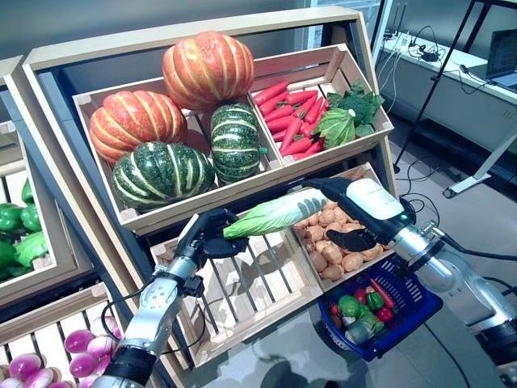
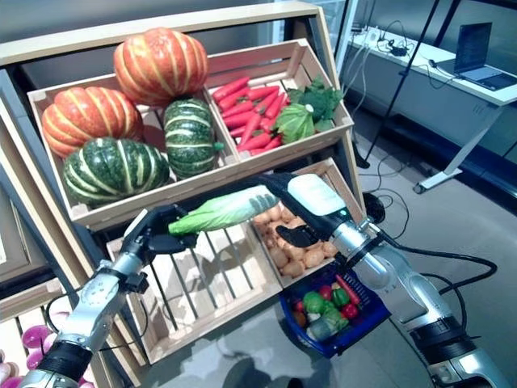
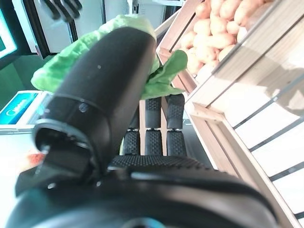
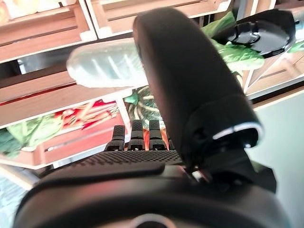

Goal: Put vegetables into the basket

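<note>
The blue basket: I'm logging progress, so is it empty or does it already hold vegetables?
Partly filled. The blue basket, standing below the potato crate, holds green, red and pale vegetables. The cabbage is outside it, between the left hand and right hand.

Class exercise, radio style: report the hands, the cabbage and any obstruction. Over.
Left hand shut on cabbage leaf end. Right hand at its pale end, grip unclear. Cabbage above empty crate, basket lower right. Potato crate lies between.

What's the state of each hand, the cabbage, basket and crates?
Left robot hand: shut on the cabbage's leafy end.
Right robot hand: at the cabbage's pale end, grip unclear.
Napa cabbage: held in air, horizontal.
Blue basket: standing below potato crate, partly filled.
Slatted crate: empty.
Potato crate: full.
</note>
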Motion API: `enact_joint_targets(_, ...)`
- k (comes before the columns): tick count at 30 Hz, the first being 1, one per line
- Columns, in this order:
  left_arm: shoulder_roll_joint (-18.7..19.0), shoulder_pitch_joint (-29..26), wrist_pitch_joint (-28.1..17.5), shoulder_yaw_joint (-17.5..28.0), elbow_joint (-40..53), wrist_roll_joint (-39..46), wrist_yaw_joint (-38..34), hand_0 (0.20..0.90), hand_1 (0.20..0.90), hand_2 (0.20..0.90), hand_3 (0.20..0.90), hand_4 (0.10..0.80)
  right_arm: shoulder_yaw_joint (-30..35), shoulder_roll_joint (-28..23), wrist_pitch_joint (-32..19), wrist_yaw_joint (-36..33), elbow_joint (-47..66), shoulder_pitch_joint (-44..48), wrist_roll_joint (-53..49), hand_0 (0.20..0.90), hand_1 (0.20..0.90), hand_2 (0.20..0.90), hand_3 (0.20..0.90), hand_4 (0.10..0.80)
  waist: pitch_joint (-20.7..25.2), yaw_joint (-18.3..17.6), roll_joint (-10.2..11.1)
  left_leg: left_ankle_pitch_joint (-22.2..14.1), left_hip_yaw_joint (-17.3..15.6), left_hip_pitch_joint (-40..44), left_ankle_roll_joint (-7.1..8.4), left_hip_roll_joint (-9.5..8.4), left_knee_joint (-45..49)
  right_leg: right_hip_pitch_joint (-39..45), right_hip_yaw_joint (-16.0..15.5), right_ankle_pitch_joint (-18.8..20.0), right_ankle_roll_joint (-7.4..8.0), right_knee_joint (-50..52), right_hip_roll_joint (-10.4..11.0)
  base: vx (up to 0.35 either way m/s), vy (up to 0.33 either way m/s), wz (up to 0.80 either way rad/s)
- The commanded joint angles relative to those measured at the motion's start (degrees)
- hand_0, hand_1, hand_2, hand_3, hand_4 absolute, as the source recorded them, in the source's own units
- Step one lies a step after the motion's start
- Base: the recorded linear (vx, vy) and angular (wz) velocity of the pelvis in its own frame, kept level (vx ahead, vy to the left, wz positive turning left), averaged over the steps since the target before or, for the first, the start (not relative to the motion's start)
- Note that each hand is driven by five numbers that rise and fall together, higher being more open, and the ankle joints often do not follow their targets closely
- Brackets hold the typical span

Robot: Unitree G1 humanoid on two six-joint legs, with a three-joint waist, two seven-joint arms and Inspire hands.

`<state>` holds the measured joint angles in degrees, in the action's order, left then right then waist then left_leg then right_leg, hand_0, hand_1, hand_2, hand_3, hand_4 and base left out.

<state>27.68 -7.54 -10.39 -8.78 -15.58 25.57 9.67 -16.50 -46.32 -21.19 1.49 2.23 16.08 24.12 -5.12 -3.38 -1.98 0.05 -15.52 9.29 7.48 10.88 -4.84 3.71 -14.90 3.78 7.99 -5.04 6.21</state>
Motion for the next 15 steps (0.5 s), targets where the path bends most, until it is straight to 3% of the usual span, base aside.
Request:
enact_joint_targets(1,2.88,-10.82,-4.91,-1.30,5.68,5.09,0.49,0.300,0.300,0.300,0.300,0.400,-0.79,2.37,-0.58,-2.10,2.89,9.05,-5.78,0.900,0.900,0.900,0.900,0.800,3.54,0.32,2.76,0.93,1.52,-2.77,-2.57,-4.61,0.37,2.56,3.25,-2.87,-0.41,1.08,-0.89,0.000,0.000,0.00)
enact_joint_targets(6,2.03,-12.28,-4.15,-2.85,5.26,6.41,1.72,0.300,0.300,0.300,0.300,0.400,-4.54,3.92,0.64,-0.65,0.39,12.61,-6.06,0.900,0.900,0.900,0.900,0.800,3.70,1.09,2.96,0.92,2.00,-2.85,-2.47,-4.67,0.36,2.77,2.82,-2.85,-0.38,0.88,-0.67,0.000,-0.004,0.02)
enact_joint_targets(15,0.68,-13.81,-1.98,-6.21,6.05,8.21,4.24,0.300,0.300,0.300,0.300,0.400,-9.97,5.94,2.21,-3.90,-8.82,18.25,-2.04,0.900,0.900,0.900,0.900,0.800,4.12,2.44,3.16,0.90,2.82,-2.99,-2.34,-4.73,0.28,2.95,1.88,-2.73,-0.40,0.73,-0.39,0.008,-0.010,0.10)
